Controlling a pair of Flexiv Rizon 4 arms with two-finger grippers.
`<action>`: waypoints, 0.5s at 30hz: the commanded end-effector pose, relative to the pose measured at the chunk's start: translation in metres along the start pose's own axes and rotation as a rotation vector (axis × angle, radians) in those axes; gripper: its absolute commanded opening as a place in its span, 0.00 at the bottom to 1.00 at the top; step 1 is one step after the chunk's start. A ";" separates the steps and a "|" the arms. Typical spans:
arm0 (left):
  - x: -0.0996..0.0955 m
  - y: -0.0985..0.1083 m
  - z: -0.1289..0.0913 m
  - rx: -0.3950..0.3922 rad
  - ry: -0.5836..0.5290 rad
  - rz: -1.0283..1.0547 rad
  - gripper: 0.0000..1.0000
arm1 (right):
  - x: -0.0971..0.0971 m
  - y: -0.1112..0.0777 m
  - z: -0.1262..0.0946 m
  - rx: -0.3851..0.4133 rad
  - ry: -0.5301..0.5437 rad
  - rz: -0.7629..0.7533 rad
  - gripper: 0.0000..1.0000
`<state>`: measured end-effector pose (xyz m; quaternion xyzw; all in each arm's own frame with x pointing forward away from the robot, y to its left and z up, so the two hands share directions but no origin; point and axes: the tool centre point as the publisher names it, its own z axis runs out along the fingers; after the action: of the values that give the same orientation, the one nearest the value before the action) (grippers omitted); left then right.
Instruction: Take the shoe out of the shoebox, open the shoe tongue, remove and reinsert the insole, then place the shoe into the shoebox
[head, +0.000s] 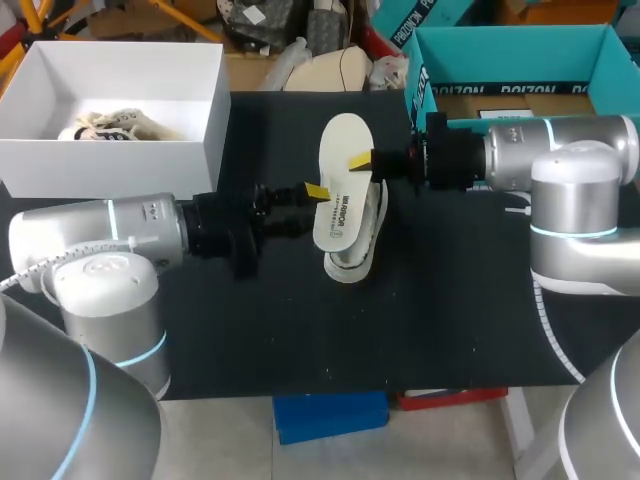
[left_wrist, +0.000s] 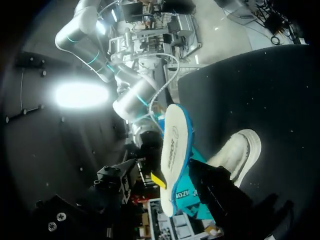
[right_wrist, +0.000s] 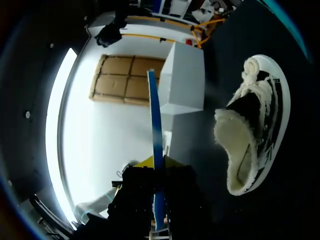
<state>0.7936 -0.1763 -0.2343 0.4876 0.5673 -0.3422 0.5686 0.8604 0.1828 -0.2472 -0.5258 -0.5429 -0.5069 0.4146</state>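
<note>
Black desk (head: 450, 320) carries the fleece-lined shoe (head: 355, 258) near its centre. Just above it, the white insole (head: 342, 185) is pinched by the left claw (head: 316, 190) at 9 o'clock and the right claw (head: 362, 160) at 2 o'clock. The white shoebox (head: 190, 140) stands at 10 o'clock.

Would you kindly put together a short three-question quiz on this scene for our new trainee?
1. True or false: the insole sits inside the shoe.
2. Where does the shoe under the insole lie? A: in the white shoebox. B: on the black table. C: on top of the insole.
3. Fill in: the left gripper and the right gripper are both shut on the ____.
Key: 1 false; 2 B; 3 insole.
</note>
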 end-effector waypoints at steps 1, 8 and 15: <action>-0.016 -0.003 -0.051 -0.017 0.129 -0.006 1.00 | 0.000 -0.001 0.001 -0.003 -0.002 0.000 0.00; -0.050 0.008 -0.056 0.007 0.350 0.044 1.00 | 0.000 -0.001 0.001 -0.003 -0.002 0.000 0.00; -0.083 0.016 -0.057 0.019 0.613 0.156 1.00 | 0.000 -0.001 0.001 -0.003 -0.002 0.000 0.00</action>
<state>0.7796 -0.1354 -0.1592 0.5530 0.5870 -0.2596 0.5313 0.8601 0.1824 -0.2470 -0.5259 -0.5431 -0.5067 0.4145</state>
